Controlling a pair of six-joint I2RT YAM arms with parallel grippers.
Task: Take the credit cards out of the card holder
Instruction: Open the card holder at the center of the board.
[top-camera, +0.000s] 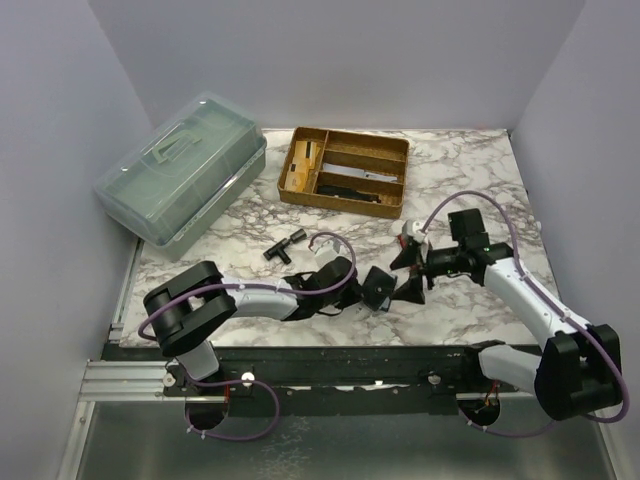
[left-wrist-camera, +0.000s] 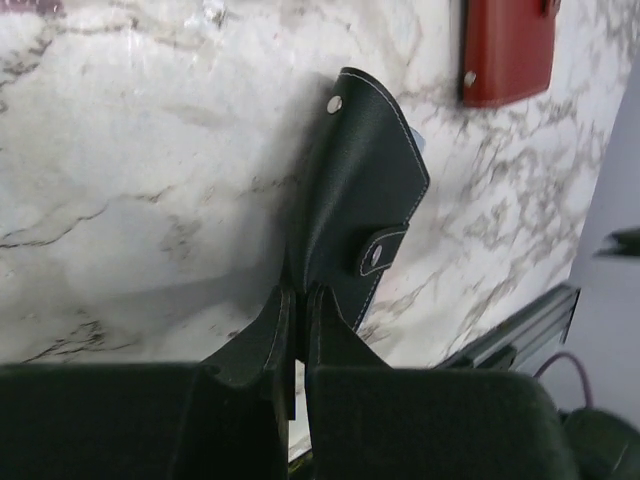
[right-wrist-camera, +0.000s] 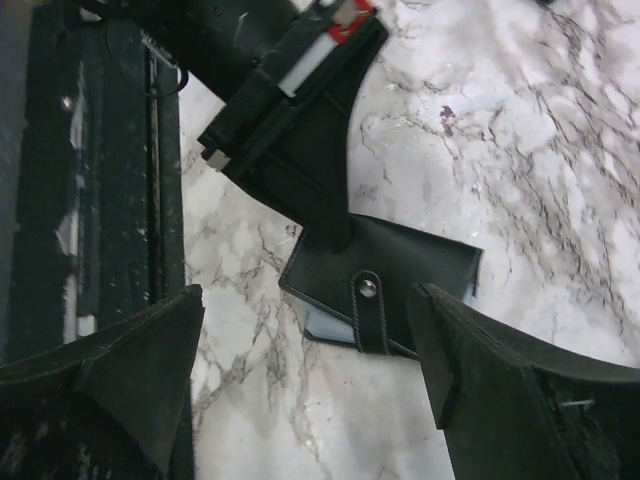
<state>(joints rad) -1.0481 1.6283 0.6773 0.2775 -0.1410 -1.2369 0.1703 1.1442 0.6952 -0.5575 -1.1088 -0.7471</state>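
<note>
L pincer (left-wrist-camera: 300, 310) clenched on black card holder (left-wrist-camera: 360, 190) edge; R pincer (right-wrist-camera: 305, 295) spread wide near it

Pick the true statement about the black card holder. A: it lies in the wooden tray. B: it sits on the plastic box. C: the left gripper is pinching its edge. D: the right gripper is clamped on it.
C: the left wrist view shows the left gripper shut on the edge of the card holder, while the right gripper stands open.
</note>
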